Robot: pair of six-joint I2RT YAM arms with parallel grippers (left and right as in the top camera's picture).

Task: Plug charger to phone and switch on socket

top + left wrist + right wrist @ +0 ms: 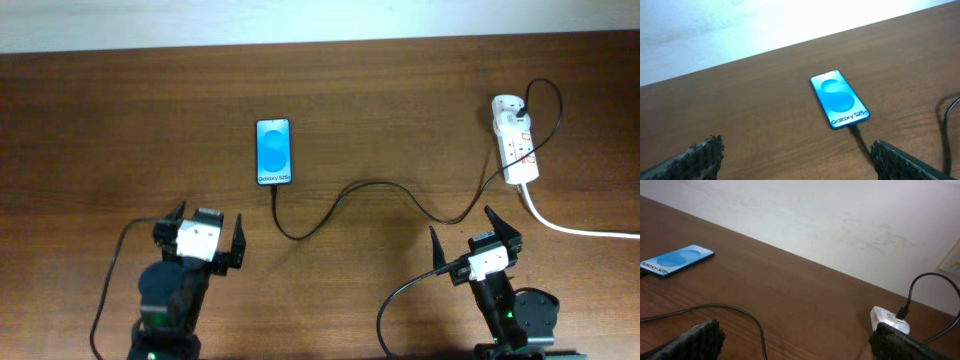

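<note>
The phone (273,152) lies flat with its blue screen up, left of centre; it also shows in the left wrist view (839,99) and the right wrist view (677,260). The charger cable (370,187) runs from the phone's near end, where its plug tip (855,131) sits against the phone, across to the socket (514,139), a white power strip at the right, also in the right wrist view (888,320). My left gripper (203,238) is open and empty, near the front left. My right gripper (477,238) is open and empty, in front of the socket.
The socket's thick white cord (575,228) runs off to the right edge. The robots' thicker black cables (110,275) loop beside each arm base. A pale wall (840,220) borders the table's far edge.
</note>
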